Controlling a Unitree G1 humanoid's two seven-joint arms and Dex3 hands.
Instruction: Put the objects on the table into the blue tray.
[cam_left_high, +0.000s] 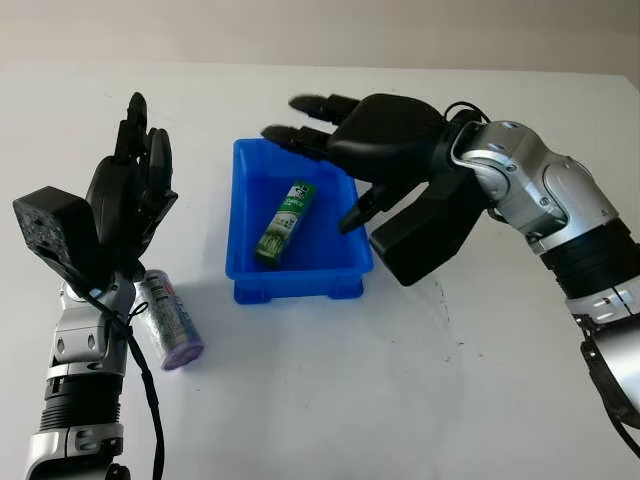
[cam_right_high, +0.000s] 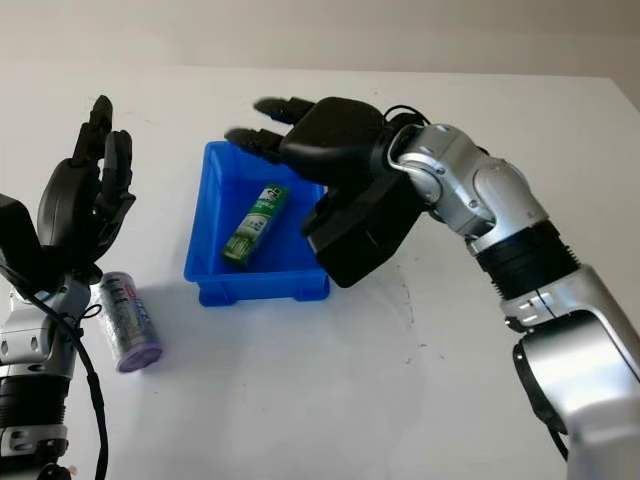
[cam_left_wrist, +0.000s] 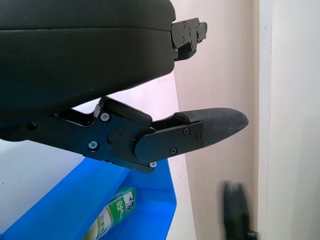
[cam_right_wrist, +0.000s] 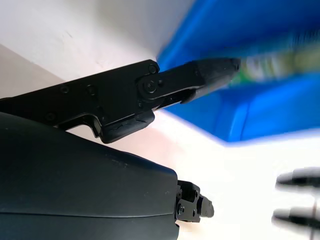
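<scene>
Blue plastic tray (cam_left_high: 250, 200) holds a green toothpaste carton (cam_left_high: 286, 222); our empty right hand (cam_left_high: 345, 130) hovers above (purple can (cam_left_high: 168, 320) lies beside our raised, empty left hand (cam_left_high: 135, 185)).

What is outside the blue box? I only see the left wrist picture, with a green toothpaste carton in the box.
Observer: A purple can lies on its side on the table, apart from the blue box.
Operator: Is a hand holding it?
Observer: No. The left hand is open and raised beside the can.
Operator: Where is the other hand?
Observer: The right hand is open, over the far right part of the box.
Operator: Is the toothpaste carton alone in there?
Observer: Yes, the green carton is the only thing inside, lying slantwise.
</scene>
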